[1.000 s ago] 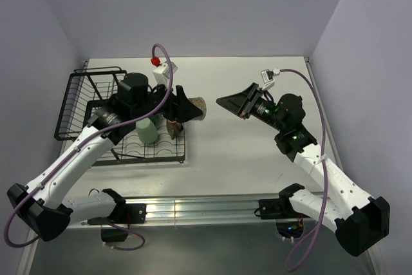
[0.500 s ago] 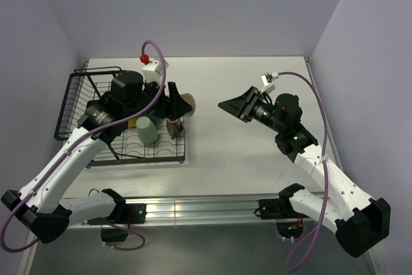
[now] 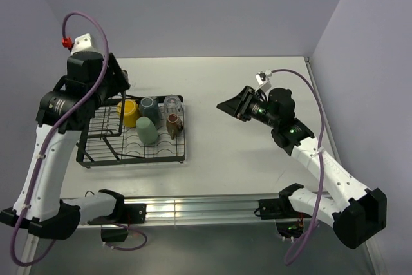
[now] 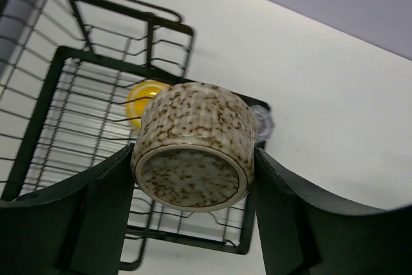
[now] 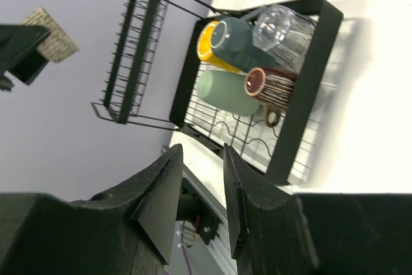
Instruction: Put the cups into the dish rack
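My left gripper (image 3: 120,85) is raised above the far left corner of the black wire dish rack (image 3: 135,159). It is shut on the beige-brown speckled cup (image 4: 193,146), held on its side with its base toward the wrist camera. That cup also shows in the right wrist view (image 5: 55,33). On the rack's flat grid lie the yellow mug (image 3: 127,113), grey mug (image 3: 149,107), clear glass (image 3: 171,103), dark brown striped mug (image 3: 174,124) and pale green tumbler (image 3: 147,131). My right gripper (image 3: 226,104) hangs right of the rack, slightly open and empty.
The rack's raised basket section (image 5: 132,49) stands at the left end, partly behind my left arm. The left wall is close to the rack. An aluminium rail (image 3: 206,207) runs along the near table edge.
My left arm has lifted and swung back to the left with the beige-brown cup, uncovering the cups in the rack. The right gripper has come down a little.
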Robot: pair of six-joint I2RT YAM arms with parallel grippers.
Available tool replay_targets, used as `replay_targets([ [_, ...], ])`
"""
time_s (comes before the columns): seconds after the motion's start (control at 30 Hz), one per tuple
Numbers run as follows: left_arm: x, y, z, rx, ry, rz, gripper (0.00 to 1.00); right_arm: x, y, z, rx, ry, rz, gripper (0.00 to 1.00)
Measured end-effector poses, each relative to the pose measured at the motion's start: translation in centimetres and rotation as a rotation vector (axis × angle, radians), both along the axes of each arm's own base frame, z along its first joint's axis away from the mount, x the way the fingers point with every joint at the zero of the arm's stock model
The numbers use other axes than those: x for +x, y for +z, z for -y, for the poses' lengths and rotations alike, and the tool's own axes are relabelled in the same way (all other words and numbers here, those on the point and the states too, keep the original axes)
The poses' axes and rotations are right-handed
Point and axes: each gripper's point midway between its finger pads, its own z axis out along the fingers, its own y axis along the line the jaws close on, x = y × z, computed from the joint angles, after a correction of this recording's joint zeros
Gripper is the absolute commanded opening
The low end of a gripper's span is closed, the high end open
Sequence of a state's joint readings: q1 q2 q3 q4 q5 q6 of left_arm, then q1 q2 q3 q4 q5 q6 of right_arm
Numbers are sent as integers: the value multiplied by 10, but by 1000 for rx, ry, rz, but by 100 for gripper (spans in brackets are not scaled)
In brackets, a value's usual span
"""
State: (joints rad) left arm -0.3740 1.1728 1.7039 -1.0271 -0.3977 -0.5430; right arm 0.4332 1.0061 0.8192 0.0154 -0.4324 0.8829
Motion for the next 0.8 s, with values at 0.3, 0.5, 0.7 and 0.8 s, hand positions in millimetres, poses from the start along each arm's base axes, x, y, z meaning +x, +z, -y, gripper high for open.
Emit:
replay_targets([
  [0.3,30,-48,-88,71,258,-193,0,4,-23,-5,-45,31,-51,40],
  [0.5,44,-66,-118,75,313,-269,0,7,-35,-10,-67,53,-77,40],
  [0.7,69,-86,-117,69,272,-338,0,8,-33,-15,-88,78,-73,40],
  [0.8,76,-101,-115,64,256,-384,0,8,-33,-16,-100,90,-73,40],
])
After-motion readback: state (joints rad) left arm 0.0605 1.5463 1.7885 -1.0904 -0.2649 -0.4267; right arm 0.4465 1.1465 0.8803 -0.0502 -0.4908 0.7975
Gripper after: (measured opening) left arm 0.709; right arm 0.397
